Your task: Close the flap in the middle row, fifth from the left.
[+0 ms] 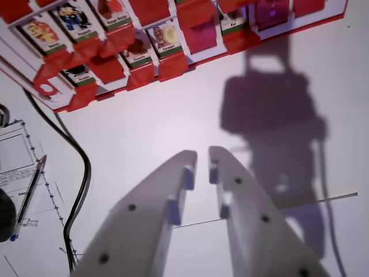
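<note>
A red game board (173, 66) with rows of hinged flaps runs across the top of the wrist view, tilted down to the view's left. Several flaps stand up and show character cards, such as one (164, 37) near the middle and another (43, 34) at the left. Others show only red plastic, like the one (199, 34) beside the middle card. I cannot tell which flap the task means. My gripper (202, 154), with white fingers (144, 213), hangs over the white table below the board and well apart from it. It is shut with only a narrow slit and holds nothing.
A black cable (82, 173) snakes down the view's left from under the board. Beside it lie a printed sheet (17, 156) and a pen (29, 193). The arm's shadow (271, 115) falls on the white tabletop at the right.
</note>
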